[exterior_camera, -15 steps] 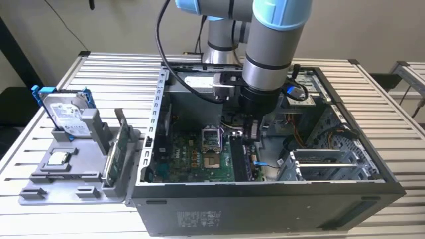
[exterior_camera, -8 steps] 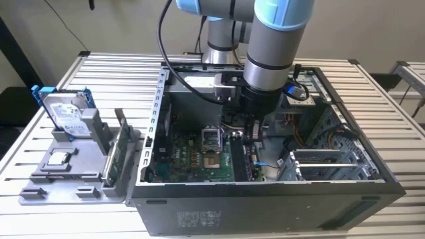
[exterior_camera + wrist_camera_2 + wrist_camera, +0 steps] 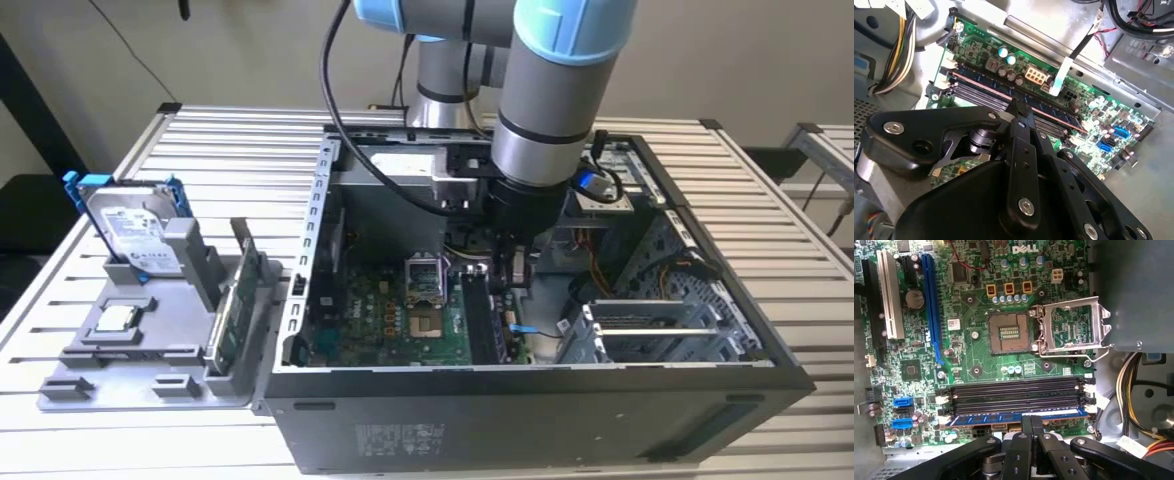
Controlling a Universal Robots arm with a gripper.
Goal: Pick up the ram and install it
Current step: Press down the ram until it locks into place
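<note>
In the exterior view, the gripper is seen lowered into the open computer case, above the green motherboard. In the first wrist view, the ram, a dark blue stick, is seen lying along the outermost of the black memory slots, with the fingertips closed together over its middle; the empty CPU socket and its raised metal frame are seen beyond the slots. In the second wrist view, the ram is seen running beneath the gripper. Outside the case, a hard drive with a blue bracket is held upright in a grey fixture at the exterior view's left.
</note>
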